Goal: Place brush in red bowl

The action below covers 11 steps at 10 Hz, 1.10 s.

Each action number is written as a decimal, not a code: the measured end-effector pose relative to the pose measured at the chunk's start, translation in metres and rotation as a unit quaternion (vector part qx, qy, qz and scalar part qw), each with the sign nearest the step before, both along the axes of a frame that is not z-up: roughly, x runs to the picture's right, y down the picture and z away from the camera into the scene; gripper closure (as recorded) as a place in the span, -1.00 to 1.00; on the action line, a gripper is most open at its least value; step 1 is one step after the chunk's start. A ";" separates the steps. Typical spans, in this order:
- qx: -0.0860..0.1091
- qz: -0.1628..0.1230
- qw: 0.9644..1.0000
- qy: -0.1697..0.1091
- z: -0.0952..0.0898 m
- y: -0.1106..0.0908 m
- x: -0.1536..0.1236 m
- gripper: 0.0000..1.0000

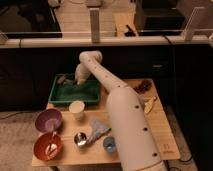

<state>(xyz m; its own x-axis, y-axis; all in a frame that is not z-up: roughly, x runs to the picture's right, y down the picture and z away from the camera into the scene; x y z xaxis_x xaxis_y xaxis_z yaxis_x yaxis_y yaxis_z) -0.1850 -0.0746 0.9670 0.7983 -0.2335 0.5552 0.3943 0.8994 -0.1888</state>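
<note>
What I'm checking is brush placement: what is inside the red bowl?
Inside the red bowl lies only a pale spoon-like item; nothing else shows. The bowl floor under that item is covered. The gripper is down in the green tray, away from the bowl.

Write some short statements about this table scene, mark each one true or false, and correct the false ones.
1. The gripper is down in the green tray. True.
2. The red bowl is empty. False: a pale whitish item lies in it.
3. The purple bowl sits inside the tray. False: it stands on the table, next to the red bowl.
4. A white cup stands between the tray and the steel cup. True.
</note>
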 end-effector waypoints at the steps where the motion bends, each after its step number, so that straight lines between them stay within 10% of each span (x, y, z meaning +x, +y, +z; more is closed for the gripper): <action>1: 0.003 -0.004 1.000 -0.001 -0.007 0.002 0.002 0.94; 11: 0.039 -0.042 0.998 -0.036 -0.071 0.023 0.016 0.94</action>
<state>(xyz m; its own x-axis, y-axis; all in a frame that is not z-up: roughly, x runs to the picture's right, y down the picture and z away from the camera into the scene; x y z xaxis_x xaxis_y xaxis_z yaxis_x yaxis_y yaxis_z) -0.1692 -0.0516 0.8962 0.7321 -0.3435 0.5883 0.4799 0.8730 -0.0874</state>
